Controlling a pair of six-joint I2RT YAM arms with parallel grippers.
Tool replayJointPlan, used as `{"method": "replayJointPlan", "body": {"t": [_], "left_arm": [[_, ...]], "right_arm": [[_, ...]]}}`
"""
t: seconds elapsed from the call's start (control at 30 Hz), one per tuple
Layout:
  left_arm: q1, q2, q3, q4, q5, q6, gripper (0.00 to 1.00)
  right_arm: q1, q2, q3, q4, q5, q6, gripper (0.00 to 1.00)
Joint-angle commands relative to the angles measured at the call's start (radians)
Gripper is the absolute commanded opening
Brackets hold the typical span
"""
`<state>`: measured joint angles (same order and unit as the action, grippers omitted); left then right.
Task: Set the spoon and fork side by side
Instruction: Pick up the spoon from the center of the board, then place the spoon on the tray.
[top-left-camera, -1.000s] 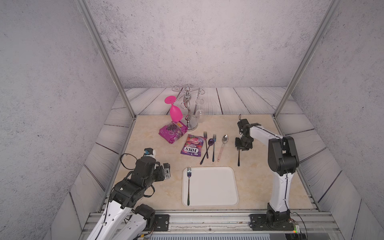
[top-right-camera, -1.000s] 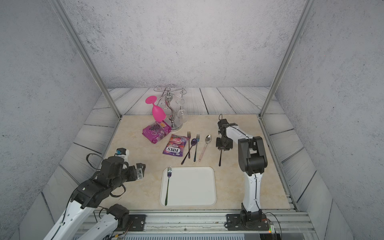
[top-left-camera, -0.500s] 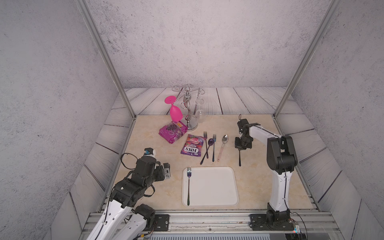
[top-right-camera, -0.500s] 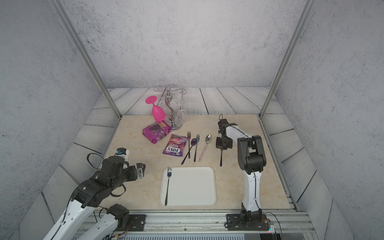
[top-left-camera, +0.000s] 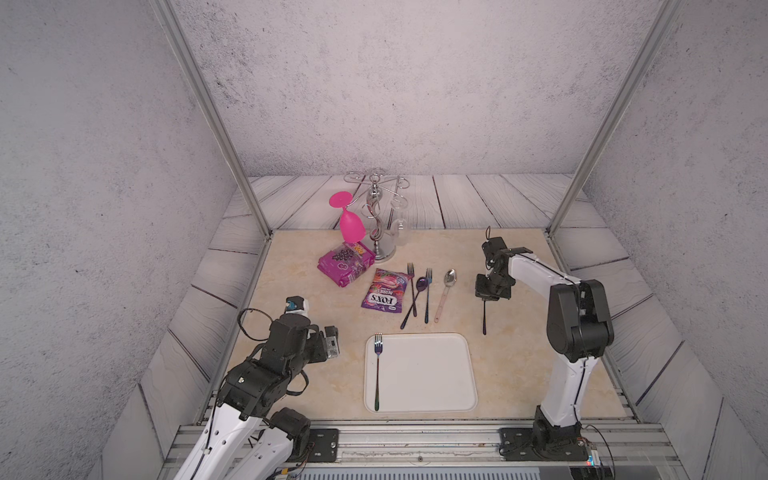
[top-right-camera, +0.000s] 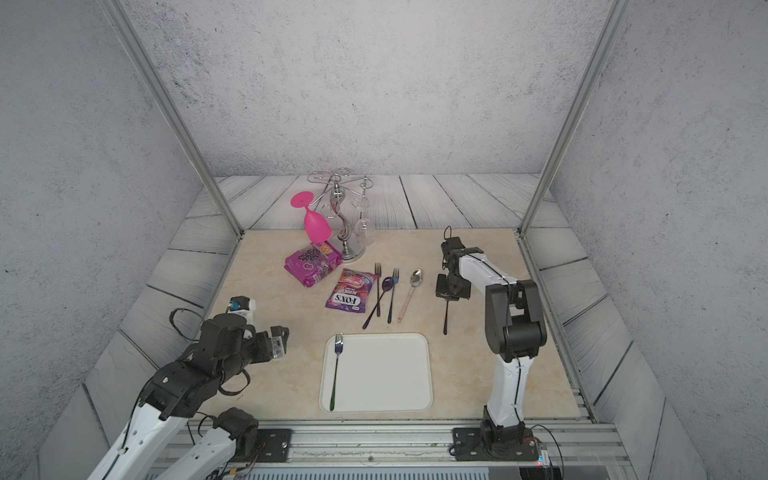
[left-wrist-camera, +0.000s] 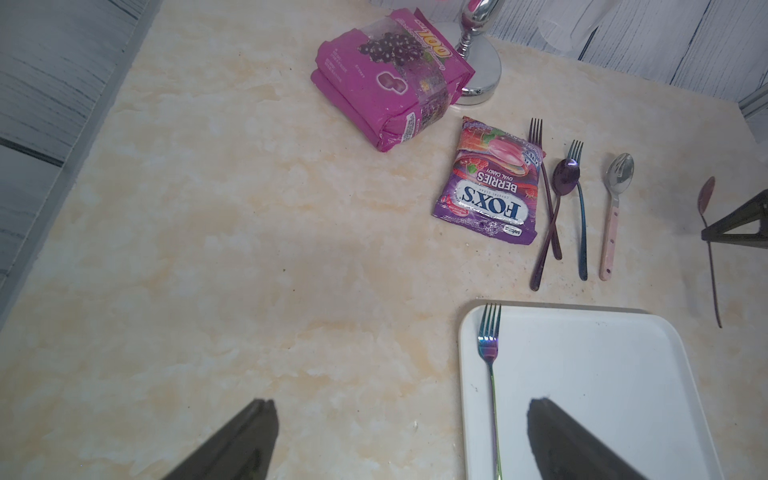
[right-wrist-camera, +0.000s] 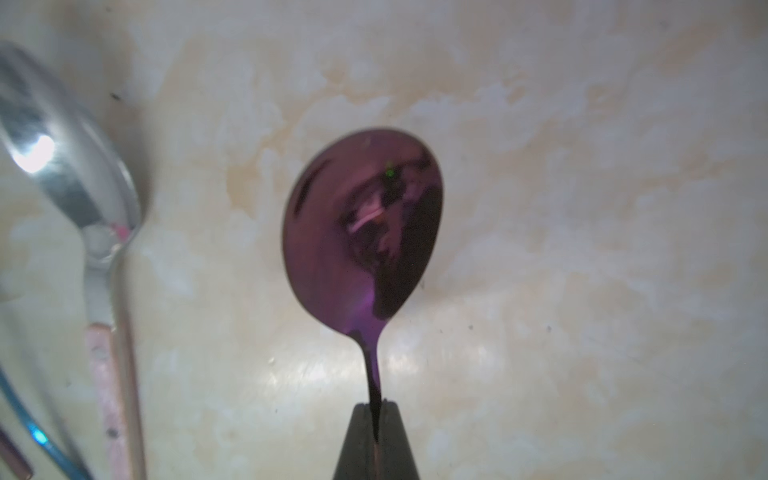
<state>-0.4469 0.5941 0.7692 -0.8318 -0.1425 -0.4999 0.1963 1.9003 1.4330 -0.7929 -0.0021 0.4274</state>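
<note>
Clamping the spoon (right-wrist-camera: 361, 224) by its thin neck, the right gripper (right-wrist-camera: 376, 409) holds it over the right half of the table (top-left-camera: 511, 365). The fork (top-left-camera: 377, 374) already lies along the left edge of the tray (top-left-camera: 436, 374). The left gripper (left-wrist-camera: 401, 405) hangs with its jaws apart. What seems left to do is to bring the spoon beside the fork.

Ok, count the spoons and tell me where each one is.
3. A dark purple spoon lies crossing a fork beside the candy bag; a pink-handled spoon lies next to the blue fork; a third spoon is pinched in the right gripper. None seems hidden.
</note>
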Motion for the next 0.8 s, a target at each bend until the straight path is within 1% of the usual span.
{"method": "replayJointPlan", "body": {"t": [0.0,0.07,0.17,0.27,0.37,0.47,0.57,0.67,0.77], "left_arm": [[0.004,-0.012,0.007,-0.010,-0.020,0.006,1.00],[0.004,-0.017,0.007,-0.012,-0.023,0.006,1.00],[0.004,-0.026,0.006,-0.012,-0.021,0.004,0.99],[0.004,-0.036,0.005,-0.009,-0.019,0.004,1.00],[0.004,-0.047,0.005,-0.009,-0.012,0.006,0.99],[0.004,-0.062,0.002,-0.007,-0.009,0.005,1.00],[0.004,-0.072,0.000,-0.004,-0.005,0.005,0.99],[0.004,-0.073,0.001,-0.001,0.005,0.006,0.99],[0.004,-0.079,0.000,0.003,0.011,0.005,1.00]], "right_arm": [[0.012,-0.130,-0.073,-0.022,-0.012,0.051,0.00],[0.042,-0.216,-0.135,-0.021,-0.016,0.080,0.00],[0.138,-0.336,-0.224,-0.033,-0.007,0.143,0.00],[0.295,-0.428,-0.286,-0.061,0.009,0.229,0.00],[0.466,-0.487,-0.339,-0.060,0.005,0.344,0.00],[0.595,-0.521,-0.365,-0.070,0.032,0.431,0.00],[0.677,-0.525,-0.383,-0.065,0.013,0.485,0.00],[0.772,-0.487,-0.379,-0.059,0.017,0.557,0.00],[0.833,-0.425,-0.350,-0.023,0.033,0.625,0.00]]}}
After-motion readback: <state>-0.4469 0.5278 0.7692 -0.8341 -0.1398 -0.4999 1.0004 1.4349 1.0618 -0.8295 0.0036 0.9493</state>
